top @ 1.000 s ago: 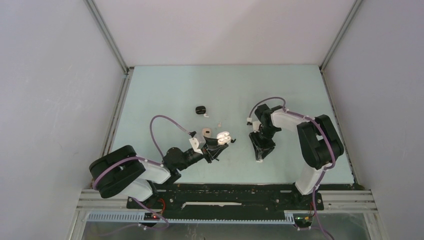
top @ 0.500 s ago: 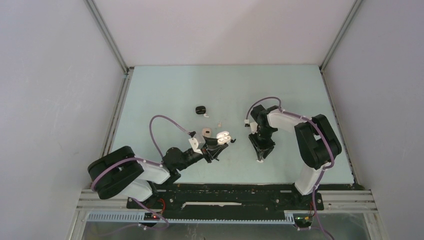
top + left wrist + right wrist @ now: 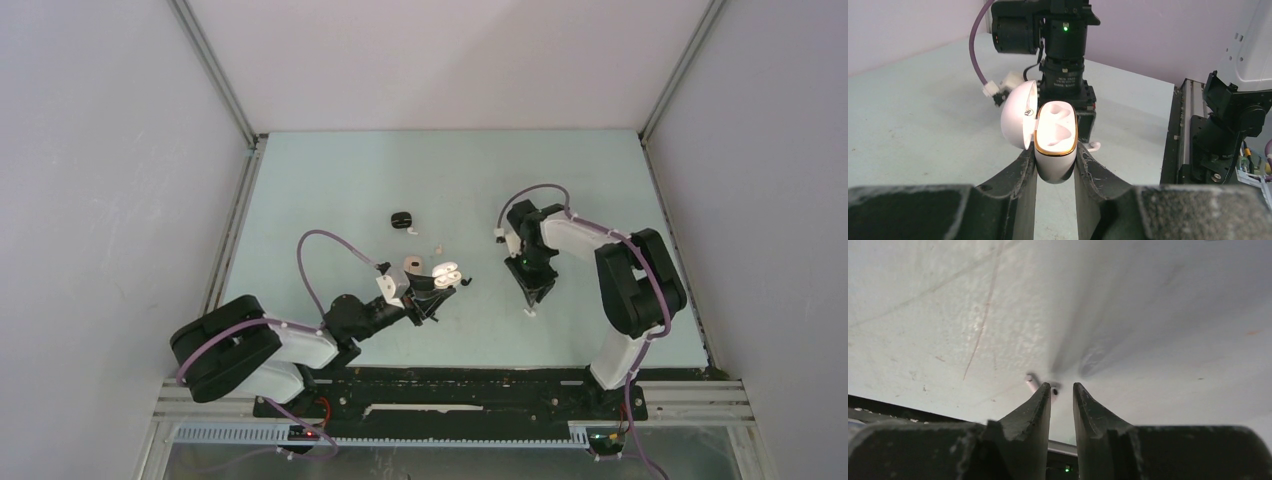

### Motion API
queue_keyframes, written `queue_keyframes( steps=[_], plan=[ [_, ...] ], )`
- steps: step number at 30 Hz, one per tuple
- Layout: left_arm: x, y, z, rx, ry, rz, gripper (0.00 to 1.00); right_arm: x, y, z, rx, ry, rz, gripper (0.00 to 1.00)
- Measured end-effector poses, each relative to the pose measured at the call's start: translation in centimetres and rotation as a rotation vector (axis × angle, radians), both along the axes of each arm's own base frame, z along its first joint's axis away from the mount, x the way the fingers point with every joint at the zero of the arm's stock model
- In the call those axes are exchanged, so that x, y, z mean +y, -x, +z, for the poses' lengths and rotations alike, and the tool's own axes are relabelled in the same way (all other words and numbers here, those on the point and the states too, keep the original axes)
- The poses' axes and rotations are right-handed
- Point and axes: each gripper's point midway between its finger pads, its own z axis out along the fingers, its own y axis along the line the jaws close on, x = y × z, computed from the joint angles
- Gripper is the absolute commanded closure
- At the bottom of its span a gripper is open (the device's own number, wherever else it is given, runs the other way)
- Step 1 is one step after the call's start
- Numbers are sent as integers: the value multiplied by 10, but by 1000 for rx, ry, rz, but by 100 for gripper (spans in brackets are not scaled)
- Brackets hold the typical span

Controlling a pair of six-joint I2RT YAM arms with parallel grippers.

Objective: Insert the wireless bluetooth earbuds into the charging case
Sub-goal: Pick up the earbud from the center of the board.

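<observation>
Left gripper [image 3: 1055, 159] is clamped on the open charging case [image 3: 1055, 125], right gripper [image 3: 1061, 387] is set at an earbud [image 3: 1032, 381] right of the case, grip can't be told

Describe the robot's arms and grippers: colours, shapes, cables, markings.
The left arm and right arm mix black joints with white shells; a purple cable loops along each. The left gripper and right gripper have two black, tapering, scuffed fingers. A green light glows on the right wrist.

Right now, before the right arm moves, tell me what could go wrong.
The earbud lies off-centre at the tips of the right fingers, mostly beside one finger; a grip there may slip or flick it away.
The left fingers hold the open charging case only low on its rounded base; pressing a bud in might tip it.
</observation>
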Motion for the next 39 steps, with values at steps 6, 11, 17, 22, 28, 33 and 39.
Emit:
queue_keyframes(
  steps=[6,11,17,22,28,33,39],
  plan=[
    [0,0,-1,3,-4,0,99,-9,-20,6,-34,-29,-53,58],
    [0,0,-1,5,-7,-1,100,-5,-16,10,-27,-49,-53,56],
    [0,0,-2,5,-7,-1,100,-4,-16,11,-34,-41,-50,57],
    [0,0,-2,5,-7,-1,100,-4,-14,8,-33,-7,-21,57],
    [0,0,-2,5,-7,-1,100,3,-8,0,-28,36,54,56],
    [0,0,-2,7,-10,-1,100,2,1,-6,-17,68,105,56],
    [0,0,-3,11,-14,-1,99,-4,10,-5,-22,86,142,56]
  ],
)
